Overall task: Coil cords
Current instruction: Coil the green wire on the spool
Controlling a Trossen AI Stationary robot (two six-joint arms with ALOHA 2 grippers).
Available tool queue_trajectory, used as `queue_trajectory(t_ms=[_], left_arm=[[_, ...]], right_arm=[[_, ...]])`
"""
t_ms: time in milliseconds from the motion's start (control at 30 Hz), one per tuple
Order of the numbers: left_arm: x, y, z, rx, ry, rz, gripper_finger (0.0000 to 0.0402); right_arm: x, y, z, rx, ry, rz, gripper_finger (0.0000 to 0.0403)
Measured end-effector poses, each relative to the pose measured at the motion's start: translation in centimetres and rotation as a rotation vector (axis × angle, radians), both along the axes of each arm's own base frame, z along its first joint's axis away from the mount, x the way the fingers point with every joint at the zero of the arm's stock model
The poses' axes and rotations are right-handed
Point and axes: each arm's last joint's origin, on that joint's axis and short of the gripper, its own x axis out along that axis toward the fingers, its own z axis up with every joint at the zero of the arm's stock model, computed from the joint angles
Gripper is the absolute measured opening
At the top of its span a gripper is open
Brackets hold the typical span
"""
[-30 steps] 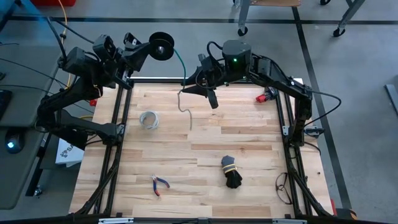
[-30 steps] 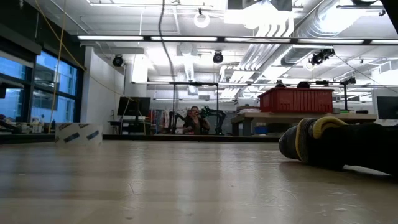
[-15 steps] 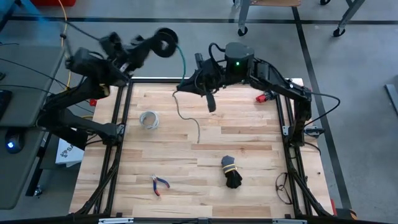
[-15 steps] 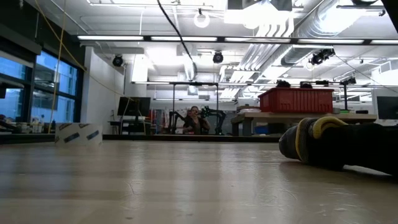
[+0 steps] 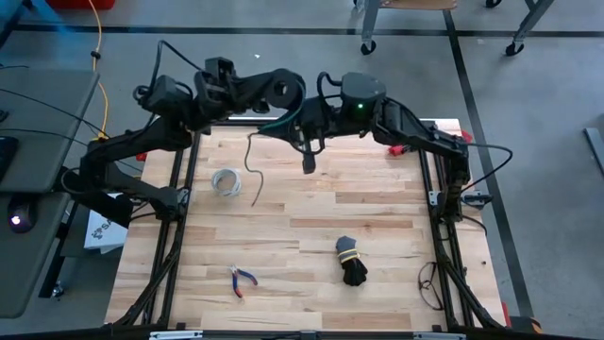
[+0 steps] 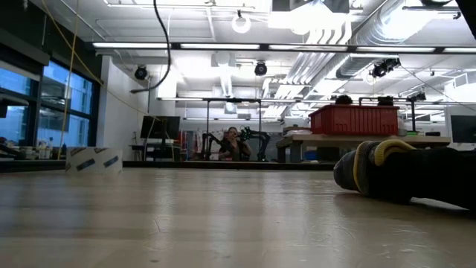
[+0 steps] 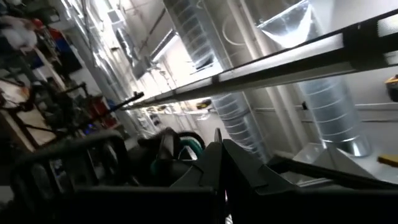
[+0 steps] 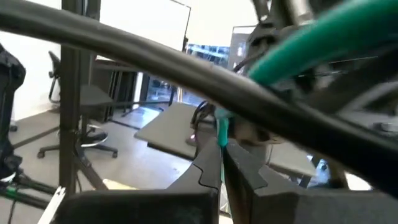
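The cord's dark round coil (image 5: 284,92) hangs high over the table's far edge, at the end of my left gripper (image 5: 268,91), which is shut on it. From the coil a green strand (image 5: 279,124) runs to my right gripper (image 5: 293,121), shut on the cord just beside the coil. Beyond that, the thin tail (image 5: 249,170) hangs down over the table's far left part. In the low view the tail (image 6: 168,52) dangles with its end in the air. The left wrist view shows the coil (image 7: 174,152) beside my shut fingers. My left gripper holds the coil (image 7: 189,146) lifted clear, well above the table; its own fingers (image 7: 214,165) hide which part of the coil they have. My right gripper pinches the green strand (image 8: 221,132) between its two fingertips, coming level from the table's right and lying across the cord. The tail hangs slack beyond the hold.
On the table lie a pale ring (image 5: 226,181) at the left, a black glove with a yellow band (image 5: 351,261) near the middle right, small pliers (image 5: 243,279) near the front and a red tool (image 5: 404,144) at the far right. A person (image 6: 234,141) sits in the room behind.
My left gripper has carried the coil toward the table's right, rolling as it went, until the coil hangs right beside my right gripper. The hanging tail has swung from the table's middle toward its left, staying clear of the wood.
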Motion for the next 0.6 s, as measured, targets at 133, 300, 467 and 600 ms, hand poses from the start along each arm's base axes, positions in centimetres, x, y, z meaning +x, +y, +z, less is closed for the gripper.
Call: queue_trajectory(t_ms=[133,300,467,600], left_arm=[[0.0,-0.9,0.1,-0.013,-0.010,-0.030,0.0000],[0.1,-2.4,0.3,-0.035,-0.031,-0.108,0.0000],[-0.2,-3.3,0.4,-0.020,-0.027,-0.134,0.0000],[-0.5,-3.5,0.6,0.011,-0.028,-0.118,0.0000]], right_arm=[[-0.3,-0.5,0.3,-0.003,-0.009,-0.062,0.0001],[-0.3,-0.9,0.7,-0.015,-0.061,-0.085,0.0000],[-0.4,-1.2,1.0,-0.027,-0.092,-0.093,0.0000],[-0.4,-1.2,1.3,-0.032,-0.121,-0.075,0.0000]])
